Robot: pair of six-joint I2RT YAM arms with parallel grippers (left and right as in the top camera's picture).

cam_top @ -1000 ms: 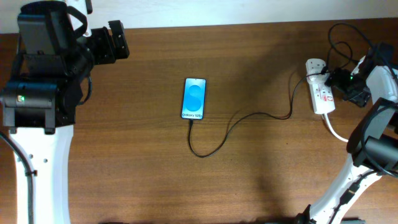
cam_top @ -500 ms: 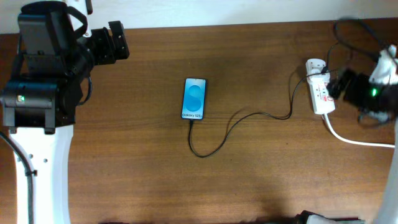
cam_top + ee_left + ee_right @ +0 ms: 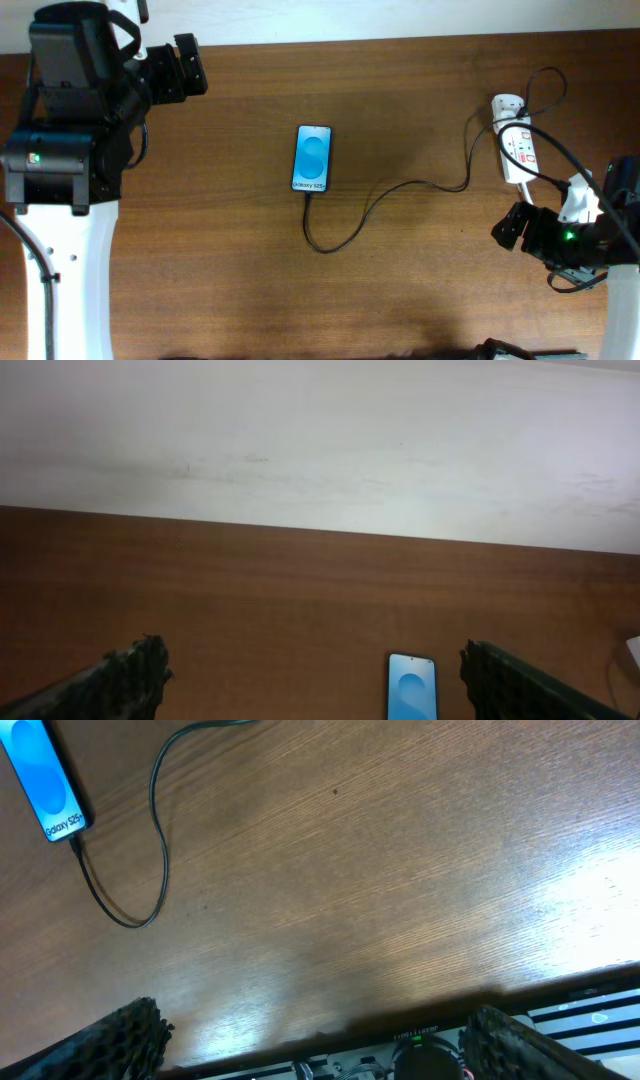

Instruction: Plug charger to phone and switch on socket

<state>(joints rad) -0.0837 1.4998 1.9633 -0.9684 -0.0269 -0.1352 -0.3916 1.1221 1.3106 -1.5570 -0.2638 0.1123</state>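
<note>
The phone point(image 3: 313, 158) lies flat at the table's middle with its blue screen up; it also shows in the left wrist view point(image 3: 411, 687) and the right wrist view point(image 3: 45, 765). The charger's thin black cable point(image 3: 400, 186) runs from the phone's lower end in a loop to the white adapter point(image 3: 507, 104) at the far end of the socket strip point(image 3: 518, 152). The cable tip sits at the phone's bottom edge point(image 3: 78, 835). My right gripper point(image 3: 510, 228) is open and empty in front of the strip, apart from it. My left gripper point(image 3: 190, 65) is open and empty at the far left.
The table's front edge point(image 3: 400, 1010) runs just under my right gripper point(image 3: 315, 1040). A white wall point(image 3: 320, 440) rises behind the table's far edge, beyond my left gripper point(image 3: 315, 680). The arms' black cables arch over the strip.
My right arm has pulled back from beside the socket strip toward the front right of the table. The left arm, phone and cable have not moved.
</note>
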